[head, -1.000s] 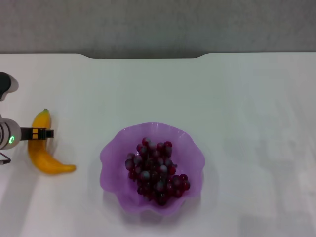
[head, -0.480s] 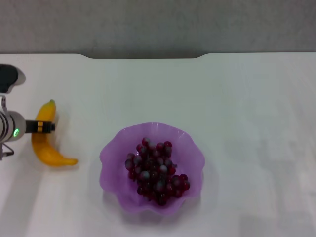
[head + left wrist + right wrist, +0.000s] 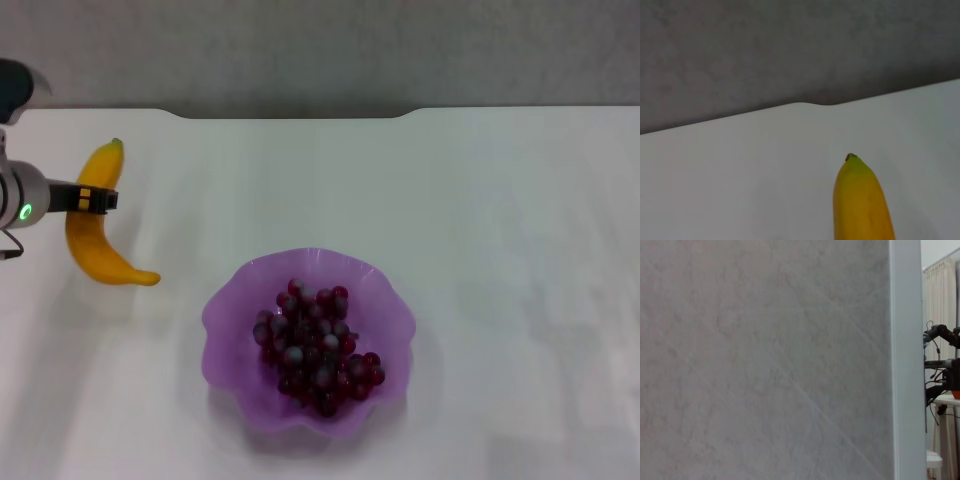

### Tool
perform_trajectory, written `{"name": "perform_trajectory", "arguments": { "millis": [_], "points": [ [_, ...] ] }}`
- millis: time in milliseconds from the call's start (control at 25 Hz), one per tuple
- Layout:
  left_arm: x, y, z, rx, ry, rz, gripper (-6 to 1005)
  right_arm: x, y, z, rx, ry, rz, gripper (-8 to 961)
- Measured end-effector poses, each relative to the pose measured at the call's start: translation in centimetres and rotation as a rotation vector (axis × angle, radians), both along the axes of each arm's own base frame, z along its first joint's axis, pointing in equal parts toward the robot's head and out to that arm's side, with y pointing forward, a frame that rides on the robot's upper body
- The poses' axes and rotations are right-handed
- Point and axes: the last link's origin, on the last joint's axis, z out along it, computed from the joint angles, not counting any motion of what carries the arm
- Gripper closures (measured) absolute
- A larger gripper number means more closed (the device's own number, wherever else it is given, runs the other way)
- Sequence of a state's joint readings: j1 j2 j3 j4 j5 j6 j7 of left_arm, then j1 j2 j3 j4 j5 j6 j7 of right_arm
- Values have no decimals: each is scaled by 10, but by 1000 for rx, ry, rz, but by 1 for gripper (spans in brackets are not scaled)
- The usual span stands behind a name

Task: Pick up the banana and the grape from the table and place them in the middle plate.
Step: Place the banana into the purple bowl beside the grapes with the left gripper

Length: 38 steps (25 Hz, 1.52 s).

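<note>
One fruit left: the grape (image 3: 317, 346) bunch lies in the middle plate (image 3: 228, 305), lower centre of the head view.
Banana: the banana (image 3: 93, 232) hangs at upper left, clear of the table (image 3: 500, 200).
Left gripper: the left gripper (image 3: 92, 199) is clenched across the banana's upper middle.
Handling: likely light, stiff, smooth-skinned; a mid-body grip suits it, though the curve may swing.
Right arm: out of the head view, fingers unseen.

Banana (image 3: 95, 240) gripper-held; grape (image 3: 315, 348) in middle plate (image 3: 228, 310)
</note>
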State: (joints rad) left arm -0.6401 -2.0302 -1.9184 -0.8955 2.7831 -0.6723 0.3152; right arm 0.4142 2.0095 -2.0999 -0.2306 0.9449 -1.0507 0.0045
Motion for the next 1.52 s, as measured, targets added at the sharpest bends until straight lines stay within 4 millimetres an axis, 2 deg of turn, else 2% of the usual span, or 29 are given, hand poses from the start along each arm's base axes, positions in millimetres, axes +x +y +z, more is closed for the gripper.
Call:
{"name": "perform_trajectory", "arguments": {
  "millis": [240, 520, 680, 760, 920, 1080, 1320, 1520],
  "points": [
    [27, -6, 2, -78, -24, -29, 523, 1, -1, 0, -1, 1, -4, 129],
    [80, -36, -12, -235, -118, -206, 522, 6, -6, 0, -3, -1, -18, 129],
    [103, -58, -35, -337, -118, -330, 521, 6, -6, -1, -5, -2, -20, 129],
    [113, -66, -53, -382, -87, -391, 520, 6, -6, -1, -5, -1, -21, 129],
    [113, -69, -79, -401, -47, -436, 519, 5, -5, -1, -5, 2, -15, 129],
    [102, -59, -89, -388, -37, -410, 519, 4, -4, -1, -5, 3, -13, 129],
    [86, -45, -83, -313, -44, -368, 517, 3, -3, -1, -4, 3, -10, 129],
    [79, -48, -82, -346, -43, -333, 516, 5, -5, -1, -5, 1, -16, 129]
  ]
}}
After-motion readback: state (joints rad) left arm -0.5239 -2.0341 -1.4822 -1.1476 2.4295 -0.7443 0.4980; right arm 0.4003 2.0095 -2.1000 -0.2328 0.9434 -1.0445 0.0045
